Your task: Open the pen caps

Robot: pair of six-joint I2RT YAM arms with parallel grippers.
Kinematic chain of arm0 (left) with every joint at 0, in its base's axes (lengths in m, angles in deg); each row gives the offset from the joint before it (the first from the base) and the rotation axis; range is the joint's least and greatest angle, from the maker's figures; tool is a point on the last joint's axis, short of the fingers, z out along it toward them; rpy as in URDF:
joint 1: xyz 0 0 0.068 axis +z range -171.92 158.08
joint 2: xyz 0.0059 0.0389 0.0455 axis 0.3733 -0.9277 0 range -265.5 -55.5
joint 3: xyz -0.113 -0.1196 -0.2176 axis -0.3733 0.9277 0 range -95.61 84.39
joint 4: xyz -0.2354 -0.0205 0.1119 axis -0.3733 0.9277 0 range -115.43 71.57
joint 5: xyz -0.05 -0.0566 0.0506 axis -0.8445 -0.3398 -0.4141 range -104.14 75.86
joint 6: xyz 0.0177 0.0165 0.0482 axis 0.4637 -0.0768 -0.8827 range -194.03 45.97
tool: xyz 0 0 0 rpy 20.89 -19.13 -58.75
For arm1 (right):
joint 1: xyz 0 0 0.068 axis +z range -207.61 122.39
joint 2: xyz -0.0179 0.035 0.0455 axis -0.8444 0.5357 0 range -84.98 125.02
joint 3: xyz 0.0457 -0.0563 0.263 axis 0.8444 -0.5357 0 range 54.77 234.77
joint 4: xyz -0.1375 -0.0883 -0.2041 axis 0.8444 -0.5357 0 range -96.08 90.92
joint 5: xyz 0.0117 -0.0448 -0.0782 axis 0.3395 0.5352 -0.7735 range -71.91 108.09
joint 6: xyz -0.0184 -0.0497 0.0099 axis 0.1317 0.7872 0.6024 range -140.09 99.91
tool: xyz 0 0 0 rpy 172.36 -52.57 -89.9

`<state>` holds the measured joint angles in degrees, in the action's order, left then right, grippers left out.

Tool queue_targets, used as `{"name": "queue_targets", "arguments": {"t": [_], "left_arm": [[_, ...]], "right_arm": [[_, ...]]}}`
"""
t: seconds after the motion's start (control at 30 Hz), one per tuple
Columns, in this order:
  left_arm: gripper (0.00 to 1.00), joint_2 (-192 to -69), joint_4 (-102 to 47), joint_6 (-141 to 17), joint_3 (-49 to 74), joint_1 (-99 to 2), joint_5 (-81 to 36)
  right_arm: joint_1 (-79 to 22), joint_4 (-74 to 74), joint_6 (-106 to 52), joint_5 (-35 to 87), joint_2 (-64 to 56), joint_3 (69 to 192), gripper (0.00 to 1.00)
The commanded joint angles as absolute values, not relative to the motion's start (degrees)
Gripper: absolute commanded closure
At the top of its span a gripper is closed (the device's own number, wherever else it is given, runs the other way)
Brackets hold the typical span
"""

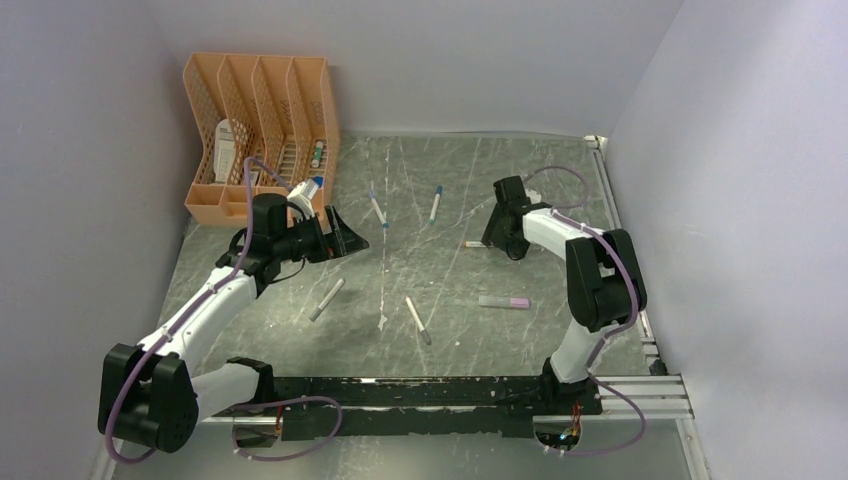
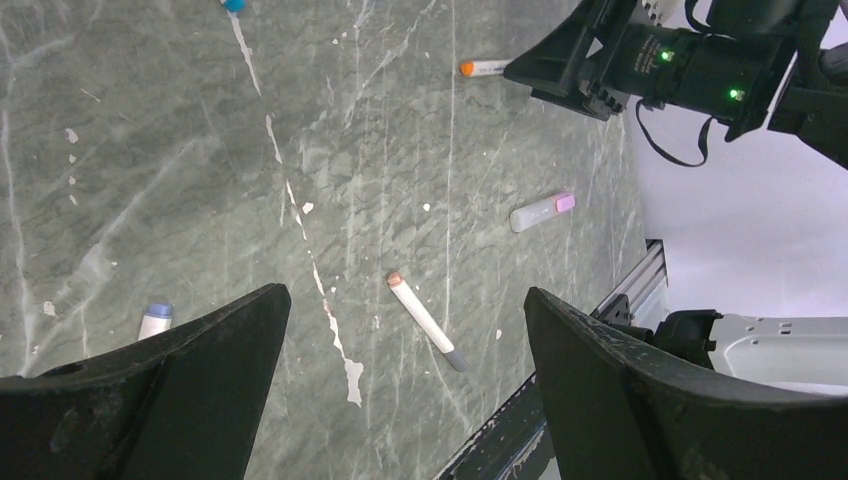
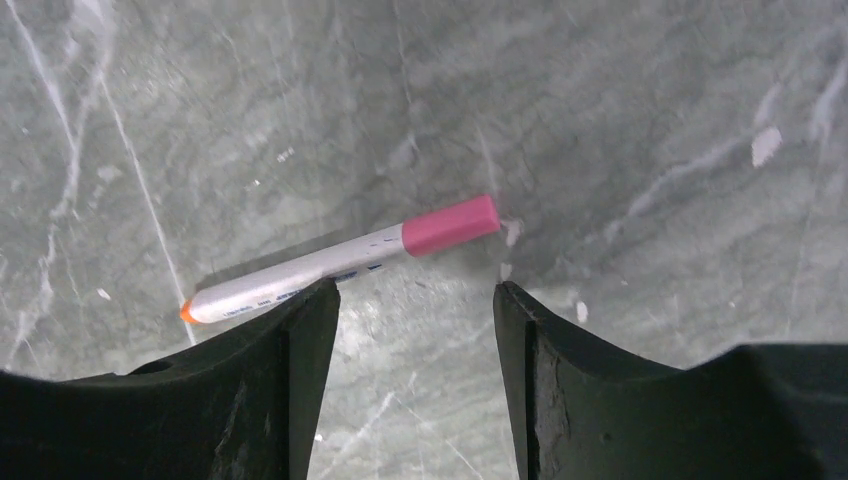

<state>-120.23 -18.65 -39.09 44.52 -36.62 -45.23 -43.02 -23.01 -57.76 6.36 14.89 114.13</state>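
A white pen (image 3: 300,270) with a pink pen cap (image 3: 450,224) and an orange tip lies on the table just beyond my right gripper (image 3: 412,295), which is open with nothing between its fingers. From above, only that pen's orange end (image 1: 470,243) shows beside the right gripper (image 1: 500,238). My left gripper (image 1: 348,238) hangs wide open and empty above the table's left middle. Below it, the left wrist view shows a white pen with a grey cap (image 2: 455,357), a pen with a pink cap (image 2: 564,202) and a blue-capped pen (image 2: 157,316).
An orange file organiser (image 1: 258,130) stands at the back left. Several more pens lie about the table's middle, such as two blue-tipped ones (image 1: 436,203) (image 1: 376,207) and a grey one (image 1: 326,299). A black rail (image 1: 450,392) runs along the near edge.
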Motion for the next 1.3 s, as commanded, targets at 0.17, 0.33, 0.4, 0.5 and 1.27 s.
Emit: {"name": "queue_targets", "arguments": {"t": [0.17, 0.33, 0.4, 0.5, 1.27], "left_arm": [[0.01, -118.17, -18.77, -39.38, 44.84, -37.12, -45.38], [0.01, -117.61, -18.17, -39.48, 44.76, -37.12, -45.25], [0.01, -117.54, -18.18, -39.44, 44.84, -37.12, -45.18], [0.01, -117.64, -18.52, -39.21, 45.02, -37.12, -45.36], [0.01, -118.81, -19.51, -39.06, 45.06, -37.3, -45.99]], "right_arm": [[-43.21, -21.79, -55.96, 4.75, 23.18, 121.1, 0.41], [-43.3, -19.02, -55.69, 6.29, 20.37, 119.4, 0.42], [-43.33, -18.27, -56.03, 6.92, 18.21, 118.17, 0.41], [-43.4, -18.61, -55.98, 7.47, 16.73, 118.53, 0.41], [-45.41, -26.71, -61.74, 7.02, 27.22, 129.6, 0.37]]}}
